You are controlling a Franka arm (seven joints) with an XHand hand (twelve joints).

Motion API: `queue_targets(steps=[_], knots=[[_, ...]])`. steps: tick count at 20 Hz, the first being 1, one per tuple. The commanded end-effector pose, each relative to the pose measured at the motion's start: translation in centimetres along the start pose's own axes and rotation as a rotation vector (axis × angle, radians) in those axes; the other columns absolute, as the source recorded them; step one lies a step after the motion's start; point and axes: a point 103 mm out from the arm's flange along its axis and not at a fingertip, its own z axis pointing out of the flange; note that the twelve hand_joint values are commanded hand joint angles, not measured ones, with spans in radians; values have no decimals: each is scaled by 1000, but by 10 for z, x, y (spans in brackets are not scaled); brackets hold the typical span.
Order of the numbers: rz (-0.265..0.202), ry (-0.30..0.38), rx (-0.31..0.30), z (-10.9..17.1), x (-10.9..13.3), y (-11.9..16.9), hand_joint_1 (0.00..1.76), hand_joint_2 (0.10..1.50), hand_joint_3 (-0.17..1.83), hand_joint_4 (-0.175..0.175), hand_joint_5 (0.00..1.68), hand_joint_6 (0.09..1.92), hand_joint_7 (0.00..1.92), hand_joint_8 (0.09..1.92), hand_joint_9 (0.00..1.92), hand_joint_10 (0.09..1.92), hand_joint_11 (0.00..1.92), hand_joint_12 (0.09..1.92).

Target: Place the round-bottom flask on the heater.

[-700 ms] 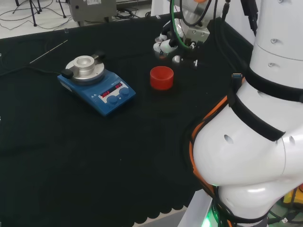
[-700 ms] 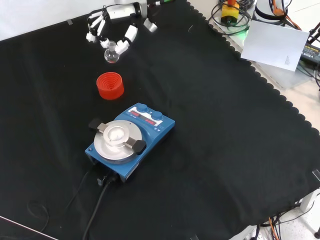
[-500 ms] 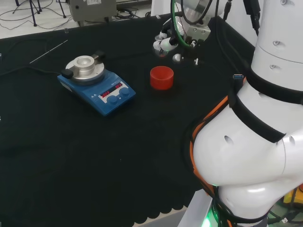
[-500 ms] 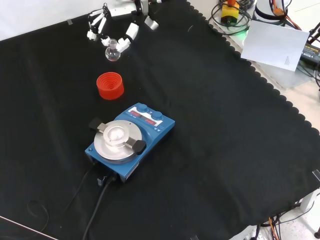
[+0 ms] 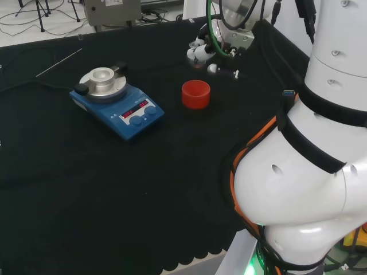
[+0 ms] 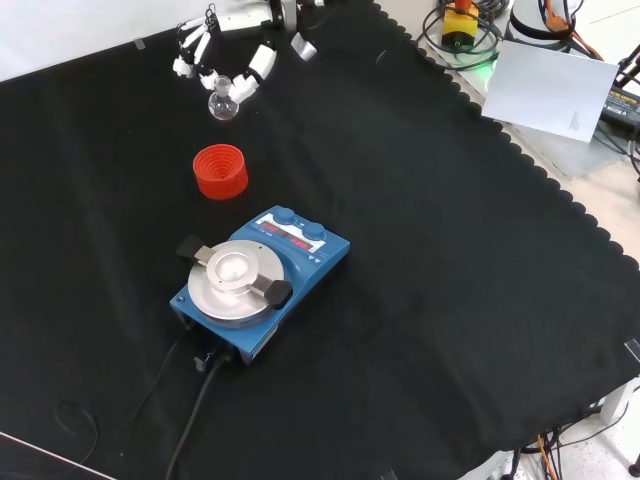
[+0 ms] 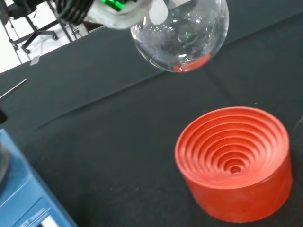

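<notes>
Clear round-bottom flask (image 6: 223, 103) hangs in the hand (image 6: 225, 62), fingers pinching its neck, in the air beyond the red ribbed stand (image 6: 220, 171); heater (image 6: 258, 279) nearer in the front view.

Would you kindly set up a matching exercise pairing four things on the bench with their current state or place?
Things:
1. flask
2. stand
3. heater
4. robot hand

States:
A. blue, its metal plate bare
B. red and ribbed, nothing on it
C. clear glass, held above the cloth
D. curled round the flask's neck

Pairs: 1-C, 2-B, 3-A, 4-D
</notes>
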Motion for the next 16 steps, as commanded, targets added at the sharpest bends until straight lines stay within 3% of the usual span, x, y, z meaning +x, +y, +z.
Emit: queue_targets(steps=[1,5,16], knots=[[-93,-44,3,4,51,8,1040,763,692,175,1029,1106,480,542,606,550,141,1332],[-137,4,31,13,78,14,1041,761,694,175,1030,1106,480,542,606,550,142,1331],[-225,7,70,26,125,33,1042,757,699,175,1032,1104,480,543,606,551,144,1329]])
